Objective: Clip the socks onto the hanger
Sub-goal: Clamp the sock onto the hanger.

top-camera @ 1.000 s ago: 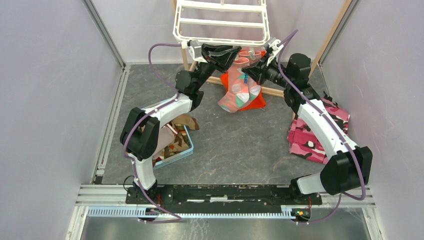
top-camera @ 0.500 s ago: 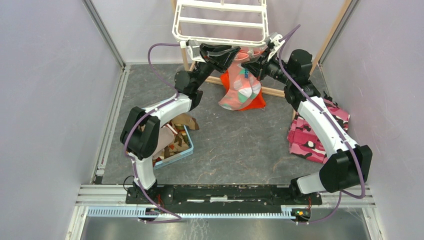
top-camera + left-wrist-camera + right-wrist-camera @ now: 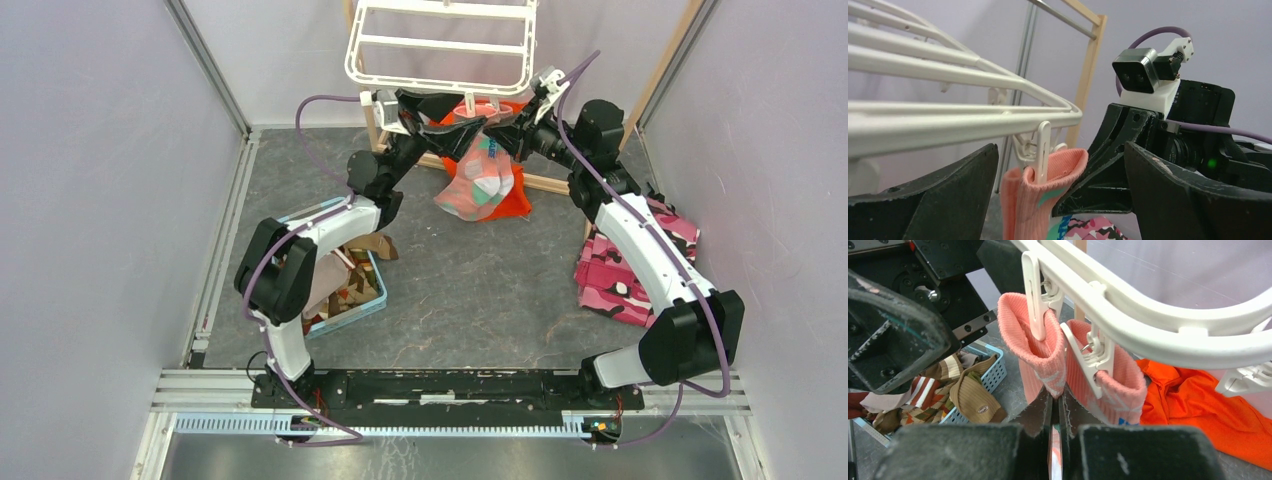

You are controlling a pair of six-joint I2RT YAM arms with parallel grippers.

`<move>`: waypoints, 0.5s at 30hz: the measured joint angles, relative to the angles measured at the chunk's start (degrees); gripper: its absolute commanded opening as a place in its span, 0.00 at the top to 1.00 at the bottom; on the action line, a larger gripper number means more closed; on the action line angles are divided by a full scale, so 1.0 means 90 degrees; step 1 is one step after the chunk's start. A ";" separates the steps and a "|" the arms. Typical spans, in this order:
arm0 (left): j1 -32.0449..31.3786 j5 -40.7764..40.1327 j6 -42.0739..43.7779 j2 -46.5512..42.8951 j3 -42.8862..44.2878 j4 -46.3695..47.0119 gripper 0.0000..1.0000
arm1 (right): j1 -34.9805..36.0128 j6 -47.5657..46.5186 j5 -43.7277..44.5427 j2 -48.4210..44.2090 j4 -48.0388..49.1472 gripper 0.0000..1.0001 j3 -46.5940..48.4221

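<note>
The white hanger [image 3: 440, 45] hangs at the back, its bars [image 3: 948, 120] filling the left wrist view. Two pink sock cuffs hang from its clips: one cuff [image 3: 1035, 350] under a clip [image 3: 1034, 295], the other [image 3: 1113, 380] under a second clip [image 3: 1093, 355]. The pink socks [image 3: 480, 180] with teal and white patches dangle below. My left gripper [image 3: 1058, 195] is open, with its fingers [image 3: 923, 200] standing wide on either side of the clipped cuff [image 3: 1048, 190] and touching nothing. My right gripper [image 3: 1055, 397] is shut on the pink fabric just under the first cuff.
A blue basket [image 3: 370, 300] on the left floor holds several brown and striped socks [image 3: 973, 400]. An orange garment [image 3: 512, 205] lies behind the hanging socks. Pink camouflage cloth [image 3: 630, 270] lies at the right. The wooden stand [image 3: 660, 70] frames the hanger.
My left gripper has opened wide and let go at the clip. The hanger edge and socks have shifted slightly up. My right gripper stays pinched on the sock.
</note>
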 measured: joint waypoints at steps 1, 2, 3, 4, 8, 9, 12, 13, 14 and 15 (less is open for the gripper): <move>0.0005 -0.0049 -0.0012 -0.0121 -0.0177 -0.0051 0.00 | -0.0002 -0.0017 0.0002 -0.0007 -0.0002 0.91 -0.0034; 0.0010 -0.0117 -0.0019 -0.0250 -0.0350 -0.0104 0.00 | -0.0010 -0.0022 0.0002 -0.0010 -0.0007 0.88 -0.0061; 0.0019 -0.0153 -0.0019 -0.0330 -0.0449 -0.0126 0.00 | -0.0015 -0.0034 0.0002 -0.0017 -0.0012 0.87 -0.0097; 0.0027 -0.0202 -0.0019 -0.0466 -0.0612 -0.0170 0.00 | -0.0019 -0.0051 0.0002 -0.0024 -0.0012 0.84 -0.0126; 0.0032 -0.0384 -0.0012 -0.1107 -0.1324 -0.0418 0.00 | -0.0027 -0.0134 0.0002 -0.0107 -0.0012 0.82 -0.0257; 0.0032 -0.0437 -0.0010 -0.1251 -0.1477 -0.0464 0.00 | -0.0024 -0.0138 0.0000 -0.0141 -0.0012 0.82 -0.0299; 0.0032 -0.0554 0.0044 -0.1739 -0.1965 -0.0661 0.00 | -0.0027 -0.0146 0.0000 -0.0209 -0.0012 0.79 -0.0374; 0.0032 -0.0617 0.0104 -0.1916 -0.2132 -0.0758 0.00 | -0.0027 -0.0153 0.0000 -0.0231 -0.0010 0.74 -0.0396; 0.0032 -0.0648 0.0129 -0.2042 -0.2237 -0.0835 0.00 | -0.0027 -0.0158 0.0000 -0.0248 -0.0012 0.68 -0.0415; 0.0032 -0.0675 0.0160 -0.2176 -0.2356 -0.0903 0.00 | -0.0027 -0.0175 0.0000 -0.0262 -0.0015 0.63 -0.0432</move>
